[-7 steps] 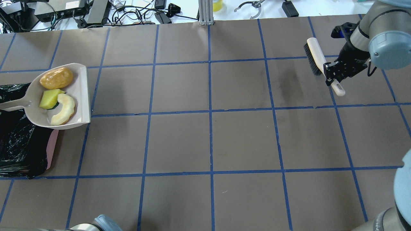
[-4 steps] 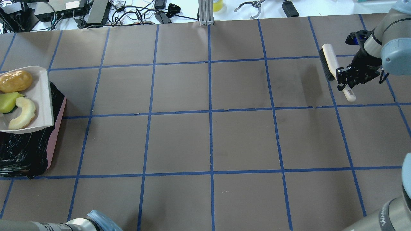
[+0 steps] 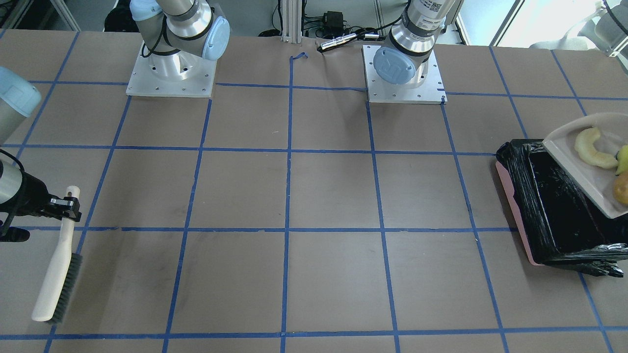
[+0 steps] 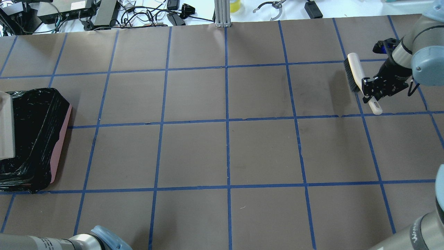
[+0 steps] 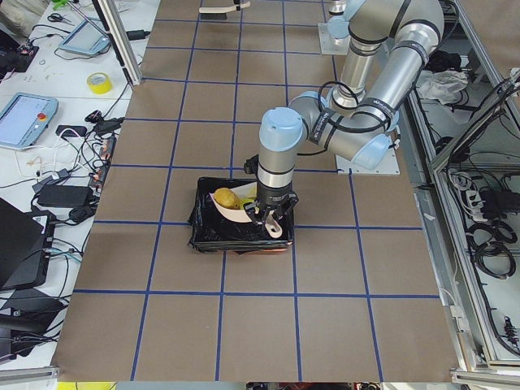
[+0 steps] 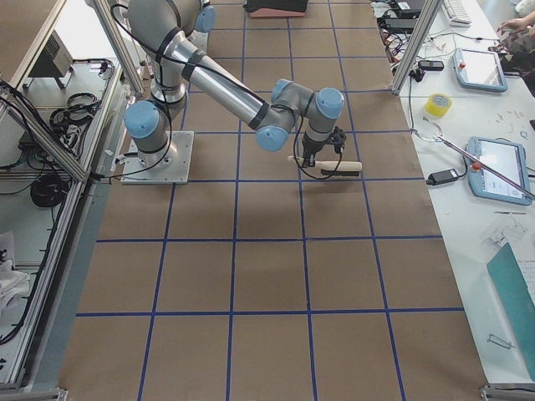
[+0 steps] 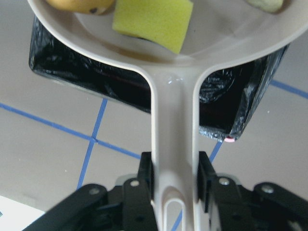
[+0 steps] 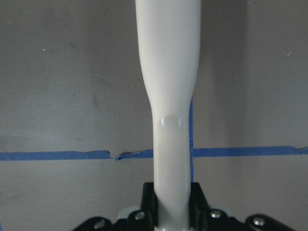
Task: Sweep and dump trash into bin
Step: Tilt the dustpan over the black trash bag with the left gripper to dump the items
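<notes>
My left gripper [image 7: 174,175] is shut on the handle of the beige dustpan [image 3: 574,162] and holds it above the bin [image 3: 554,206], a pinkish box lined with black plastic. The golden-brown lump [image 3: 622,189], the pale crescent slice [image 3: 591,149] and the yellow wedge [image 7: 154,21] lie in the pan. In the overhead view only the pan's edge [image 4: 5,128] shows over the bin [image 4: 34,135]. My right gripper [image 4: 369,91] is shut on the handle of a brush [image 4: 353,71] at the table's far right.
The brown table cover [image 4: 225,152] is crossed by blue tape lines. Cables and boxes [image 4: 86,14] lie beyond the back edge. The arm bases [image 3: 402,73] stand at the robot's side of the table.
The dustpan with the trash has moved left over the bin and mostly out of the overhead view. The right gripper has carried the brush a little right and toward the robot.
</notes>
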Robot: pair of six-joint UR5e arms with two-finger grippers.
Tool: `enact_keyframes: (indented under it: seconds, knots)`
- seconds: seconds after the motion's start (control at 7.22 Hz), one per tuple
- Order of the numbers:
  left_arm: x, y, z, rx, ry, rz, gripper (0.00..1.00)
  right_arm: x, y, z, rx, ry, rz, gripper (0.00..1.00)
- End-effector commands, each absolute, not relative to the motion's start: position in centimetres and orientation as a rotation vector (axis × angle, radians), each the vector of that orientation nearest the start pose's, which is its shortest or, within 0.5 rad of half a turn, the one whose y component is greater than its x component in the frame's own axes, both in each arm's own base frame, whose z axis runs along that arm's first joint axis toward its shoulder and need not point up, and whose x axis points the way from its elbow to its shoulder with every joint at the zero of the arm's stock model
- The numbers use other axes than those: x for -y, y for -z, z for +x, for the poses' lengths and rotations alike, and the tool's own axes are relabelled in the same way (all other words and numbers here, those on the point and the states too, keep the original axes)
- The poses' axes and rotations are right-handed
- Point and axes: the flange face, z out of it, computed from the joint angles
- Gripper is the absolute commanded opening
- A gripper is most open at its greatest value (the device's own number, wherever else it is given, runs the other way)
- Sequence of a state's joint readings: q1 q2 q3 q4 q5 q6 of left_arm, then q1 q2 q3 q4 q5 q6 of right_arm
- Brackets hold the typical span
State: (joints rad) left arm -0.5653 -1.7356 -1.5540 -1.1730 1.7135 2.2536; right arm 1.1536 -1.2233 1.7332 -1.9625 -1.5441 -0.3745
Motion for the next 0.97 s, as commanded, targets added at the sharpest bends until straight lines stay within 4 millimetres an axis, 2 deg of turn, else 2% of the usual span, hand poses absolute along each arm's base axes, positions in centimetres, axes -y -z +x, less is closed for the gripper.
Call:
enact_keyframes:
  seconds: [0.0, 0.14, 0.28, 0.42, 0.55, 0.83]
  knots:
    - [41.5, -46.3, 42.3, -2.250, -0.448, 1.657, 0.00, 57.5, -25.2, -10.6, -3.058, -0.171, 0.071, 0.00]
    - [43.4, -47.3, 40.1, -2.155, -0.584, 1.648, 0.00, 57.5, -25.3, -10.6, -3.059, -0.164, 0.071, 0.00]
    - [46.3, -48.8, 36.7, -2.005, -0.740, 1.638, 0.00, 57.7, -25.2, -10.6, -3.064, -0.147, 0.071, 0.00]
    - [48.5, -49.2, 33.5, -1.894, -0.872, 1.653, 0.00, 57.6, -25.2, -10.5, -3.062, -0.153, 0.069, 0.00]
    - [49.7, -49.5, 31.4, -1.838, -0.918, 1.652, 0.00, 57.7, -24.8, -10.6, -3.059, -0.164, 0.059, 0.00]
    - [51.0, -50.7, 29.2, -1.755, -0.932, 1.603, 0.00, 57.7, -24.5, -10.7, -3.056, -0.170, 0.062, 0.00]
